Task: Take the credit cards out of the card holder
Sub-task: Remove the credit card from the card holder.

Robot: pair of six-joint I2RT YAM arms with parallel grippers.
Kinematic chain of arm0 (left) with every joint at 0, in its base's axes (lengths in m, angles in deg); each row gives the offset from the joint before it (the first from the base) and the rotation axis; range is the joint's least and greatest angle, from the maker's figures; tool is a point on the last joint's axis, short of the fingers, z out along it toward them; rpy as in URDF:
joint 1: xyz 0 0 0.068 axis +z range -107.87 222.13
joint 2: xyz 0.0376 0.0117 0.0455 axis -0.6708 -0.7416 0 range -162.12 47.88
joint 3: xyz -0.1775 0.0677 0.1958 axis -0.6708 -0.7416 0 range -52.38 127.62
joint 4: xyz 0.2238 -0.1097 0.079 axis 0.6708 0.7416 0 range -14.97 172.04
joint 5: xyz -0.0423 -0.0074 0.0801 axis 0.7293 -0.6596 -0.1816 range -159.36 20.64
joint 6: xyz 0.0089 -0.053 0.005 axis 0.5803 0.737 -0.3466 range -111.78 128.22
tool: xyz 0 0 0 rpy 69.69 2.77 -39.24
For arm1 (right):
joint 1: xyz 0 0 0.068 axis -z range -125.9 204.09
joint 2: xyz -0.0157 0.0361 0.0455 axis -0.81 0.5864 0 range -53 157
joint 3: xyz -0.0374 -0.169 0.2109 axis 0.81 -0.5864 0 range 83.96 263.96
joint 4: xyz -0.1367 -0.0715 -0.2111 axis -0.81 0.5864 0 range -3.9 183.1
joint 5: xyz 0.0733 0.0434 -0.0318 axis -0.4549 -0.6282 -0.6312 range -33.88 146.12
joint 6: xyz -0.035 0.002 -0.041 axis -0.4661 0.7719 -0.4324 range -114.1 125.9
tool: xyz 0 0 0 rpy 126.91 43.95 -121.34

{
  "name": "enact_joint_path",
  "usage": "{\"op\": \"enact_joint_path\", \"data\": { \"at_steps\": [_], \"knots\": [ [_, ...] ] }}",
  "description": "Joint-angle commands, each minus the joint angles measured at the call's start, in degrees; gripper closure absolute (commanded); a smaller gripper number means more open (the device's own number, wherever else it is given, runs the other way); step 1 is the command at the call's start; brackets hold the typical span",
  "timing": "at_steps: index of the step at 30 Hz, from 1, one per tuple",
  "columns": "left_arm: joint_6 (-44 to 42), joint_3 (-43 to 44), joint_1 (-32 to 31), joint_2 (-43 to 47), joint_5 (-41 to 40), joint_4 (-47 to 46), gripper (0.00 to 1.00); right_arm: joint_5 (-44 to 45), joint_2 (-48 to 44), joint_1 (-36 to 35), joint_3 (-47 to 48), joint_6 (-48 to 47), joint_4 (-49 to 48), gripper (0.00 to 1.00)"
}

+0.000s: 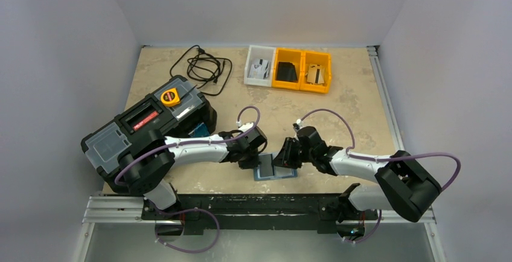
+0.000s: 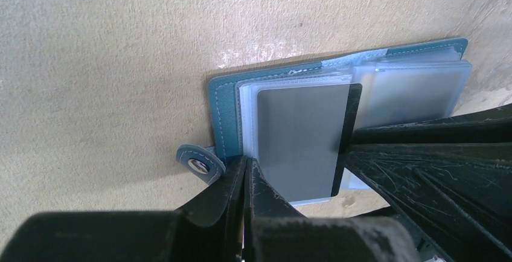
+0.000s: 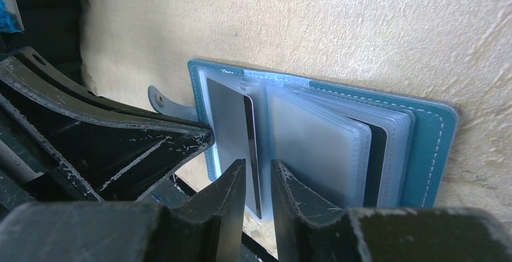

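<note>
Teal card holder (image 1: 276,172) lies open, flat – grey card (image 2: 299,141) protruding.

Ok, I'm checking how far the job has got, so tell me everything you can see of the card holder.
The card holder lies open, flat on the tan table near its front edge. Teal-blue leather-like cover, pale stitching, snap tab on its left edge, clear plastic pockets inside. A grey card with a black stripe sticks partway out of a left pocket. The shut left end effector touches the left panel; the right end effector, jaws slightly parted, straddles that card.
</note>
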Motion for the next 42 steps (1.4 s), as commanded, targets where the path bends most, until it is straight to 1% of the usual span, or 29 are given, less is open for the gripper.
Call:
{"op": "enact_joint_path", "data": {
  "at_steps": [1,3,7,9,13,16,21,31,34,35,37,39,42],
  "knots": [
    [-1.79,-0.67,0.45,-2.96,-1.30,4.44,1.00,-0.74,1.97,0.36,-1.26,-0.26,-2.87,0.77],
    [-1.80,-0.51,0.47,-3.11,-1.08,4.24,1.00,-1.52,3.19,0.32,-1.26,0.19,-4.34,0.77],
    [-1.80,-0.48,0.41,-3.35,-0.99,4.28,1.00,-1.69,4.48,0.41,-1.22,0.83,-5.63,0.86],
    [-1.67,-0.44,0.45,-3.53,-0.90,4.30,1.00,-1.34,4.21,0.49,-1.31,1.11,-5.60,0.88],
    [-1.34,-0.51,0.46,-3.90,-0.77,4.56,1.00,-1.22,2.76,0.83,-1.68,1.57,-5.67,0.89],
    [-1.29,-0.59,0.42,-4.18,-0.60,4.52,1.00,-1.66,2.02,0.85,-1.94,1.82,-6.36,0.83],
    [-1.27,-0.49,0.45,-4.22,-0.48,4.24,1.00,-2.96,2.49,0.97,-2.69,2.87,-8.62,0.82],
    [-1.31,-0.52,0.44,-4.49,-0.01,3.85,1.00,-4.53,2.44,1.28,-5.09,5.56,-14.29,0.88],
    [-1.27,-0.57,0.39,-4.67,-0.01,3.81,1.00,-4.80,2.37,1.33,-5.37,5.78,-14.91,0.92],
    [-1.27,-0.58,0.38,-4.61,0.05,3.79,1.00,-4.88,2.34,1.28,-5.41,5.75,-15.04,0.94],
    [-1.19,-0.57,0.42,-4.64,-0.04,3.88,1.00,-4.91,2.26,1.42,-5.44,5.72,-14.96,1.00],
    [-1.18,-0.36,0.42,-4.71,0.00,4.05,1.00,-4.67,2.10,1.49,-5.32,5.50,-14.45,1.00],
    [-1.18,-0.07,0.45,-5.07,-0.09,4.95,1.00,-2.75,0.43,1.60,-4.73,4.33,-10.73,1.00]
  ]
}}
